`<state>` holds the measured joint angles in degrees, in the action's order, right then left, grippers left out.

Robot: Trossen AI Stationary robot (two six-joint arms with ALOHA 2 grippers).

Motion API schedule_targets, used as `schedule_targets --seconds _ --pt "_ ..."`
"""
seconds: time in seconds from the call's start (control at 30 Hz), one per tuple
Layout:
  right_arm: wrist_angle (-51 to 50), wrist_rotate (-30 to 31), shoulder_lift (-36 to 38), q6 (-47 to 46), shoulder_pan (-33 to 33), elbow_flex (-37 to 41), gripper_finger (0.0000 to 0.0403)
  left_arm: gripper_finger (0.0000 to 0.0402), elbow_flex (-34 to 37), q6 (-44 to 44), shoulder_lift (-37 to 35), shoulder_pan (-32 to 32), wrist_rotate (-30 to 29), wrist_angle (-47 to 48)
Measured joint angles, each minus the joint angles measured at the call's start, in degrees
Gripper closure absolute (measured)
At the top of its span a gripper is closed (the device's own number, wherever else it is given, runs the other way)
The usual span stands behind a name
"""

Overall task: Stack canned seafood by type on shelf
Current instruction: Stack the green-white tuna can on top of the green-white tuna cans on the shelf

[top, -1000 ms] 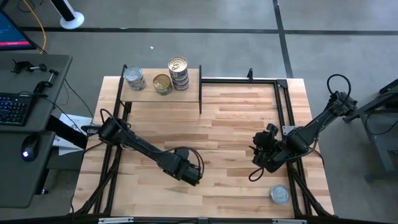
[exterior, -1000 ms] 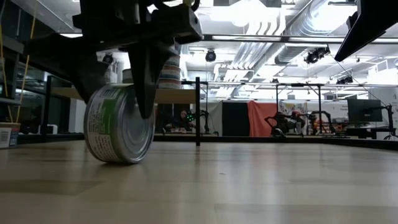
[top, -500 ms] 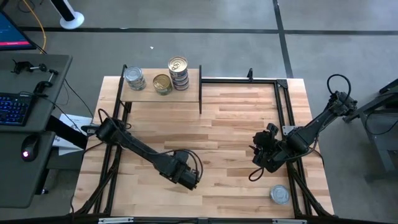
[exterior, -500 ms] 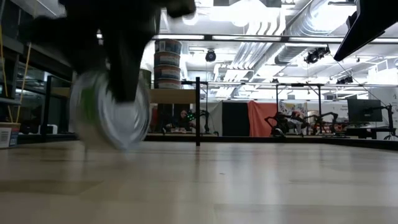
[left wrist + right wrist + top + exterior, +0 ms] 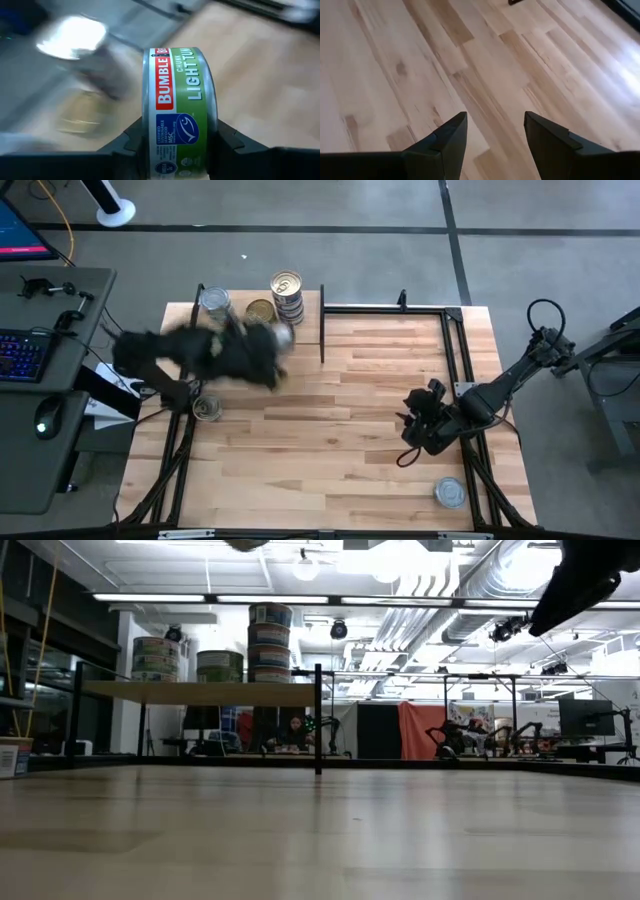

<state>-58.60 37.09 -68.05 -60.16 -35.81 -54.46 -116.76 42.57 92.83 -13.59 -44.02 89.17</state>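
My left gripper point(image 5: 272, 352) is a blur in the air just in front of the shelf point(image 5: 305, 330), shut on a green-labelled tuna can point(image 5: 177, 100). On the shelf board stand a silver-topped stack point(image 5: 215, 302), a gold-topped stack point(image 5: 260, 311) and a taller stack of cans point(image 5: 287, 292). Another can point(image 5: 207, 408) lies flat on the table near its left edge. One more can point(image 5: 450, 493) sits at the near right. My right gripper point(image 5: 415, 430) hangs open over bare wood at the right, with nothing between its fingers. My left gripper pinches the tuna can between its two fingers point(image 5: 131, 141), one on each flat end point(image 5: 146, 125). The can is turned on edge in the hold, with its green label wall facing the wrist camera. It is lifted clear of the table.
Black metal frame rails point(image 5: 400, 307) run along the table's far and right sides. The middle of the wooden tabletop point(image 5: 340, 410) is free room. A desk with a keyboard point(image 5: 25, 355) stands beyond the left edge.
My left gripper has lifted the can, which stood on edge at the table's near middle. It has swung the can fast up and toward the far left, to just in front of the shelf, rolling its wrist on the way. The can near the left edge now shows.
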Motion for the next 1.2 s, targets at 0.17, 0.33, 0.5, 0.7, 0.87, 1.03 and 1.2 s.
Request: schedule_targets --seconds 0.17,0.33,0.5,0.7,0.87,1.03,1.2 --pt "3.7 -0.7 -0.5 -6.8 1.8 0.0 0.0215 0.0284 -0.7 -13.8 -5.9 15.3 -1.6 -0.8" --pt "9.0 0.3 -0.7 -13.6 2.5 0.0 0.0215 0.0284 -0.6 -28.1 -8.3 23.7 -1.6 -2.7" --pt "12.9 0.7 -1.2 -14.5 5.0 0.0 0.0215 0.0284 2.1 -34.1 -13.8 24.5 -0.7 -3.1" --pt "15.3 -2.1 -3.2 -14.5 8.9 0.0 0.0215 0.0284 18.6 -31.6 -32.8 21.7 -4.0 -13.6" --pt "15.1 -7.6 -5.3 -12.5 11.4 0.0 0.0215 0.0284 30.6 -35.8 -41.9 22.3 -4.4 -13.6" --pt "15.3 -11.3 -6.8 -7.7 13.2 0.0 0.0215 0.0284 32.5 -43.0 -36.9 23.9 -7.5 -4.8" --pt "15.4 -10.6 -7.9 -5.0 14.2 0.0 0.0215 0.0284 34.1 -53.9 -31.4 24.5 -15.8 -5.2"
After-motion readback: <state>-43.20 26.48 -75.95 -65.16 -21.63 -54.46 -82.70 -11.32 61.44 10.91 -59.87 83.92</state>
